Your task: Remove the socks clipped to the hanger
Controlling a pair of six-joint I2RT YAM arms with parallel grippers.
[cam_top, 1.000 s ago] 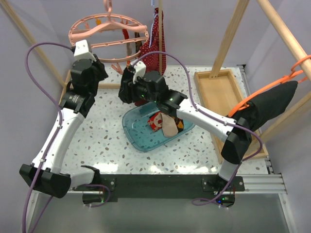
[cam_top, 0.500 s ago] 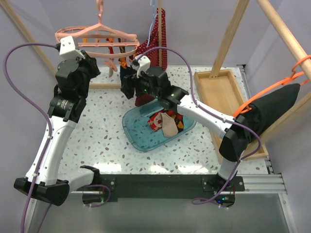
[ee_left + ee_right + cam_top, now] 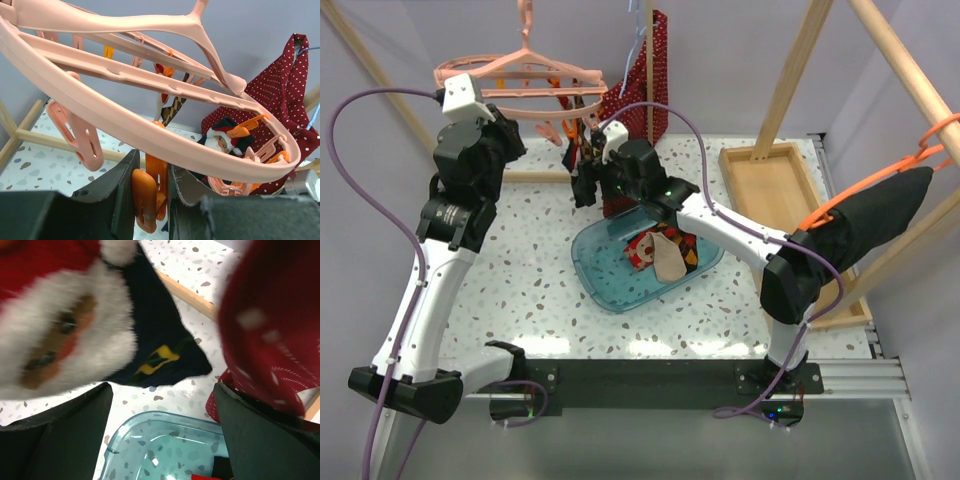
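The salmon-pink ring hanger (image 3: 525, 72) hangs at the back left and fills the left wrist view (image 3: 150, 125). My left gripper (image 3: 512, 128) is shut on an orange clip (image 3: 150, 192) under the ring's near rim (image 3: 150, 200). A dark sock with a Santa face (image 3: 222, 140) and an argyle sock (image 3: 172, 107) hang from clips on the far side. My right gripper (image 3: 582, 172) is open just below the Santa sock (image 3: 60, 330), with nothing between its jaws (image 3: 160, 390). More socks, one pale beige (image 3: 665, 262), lie in the teal tub (image 3: 605, 285).
The red white-dotted garment (image 3: 642, 85) hangs just right of the socks and shows in the right wrist view (image 3: 270, 330). A wooden tray (image 3: 770, 185) lies at right. Black cloth on an orange hanger (image 3: 880, 215) hangs far right. Wooden frame posts (image 3: 790, 80) stand around.
My left arm rose up and left and kept hold of the orange clip. The ring hanger swung left and tilted. My right gripper moved back a little, under the hanging socks.
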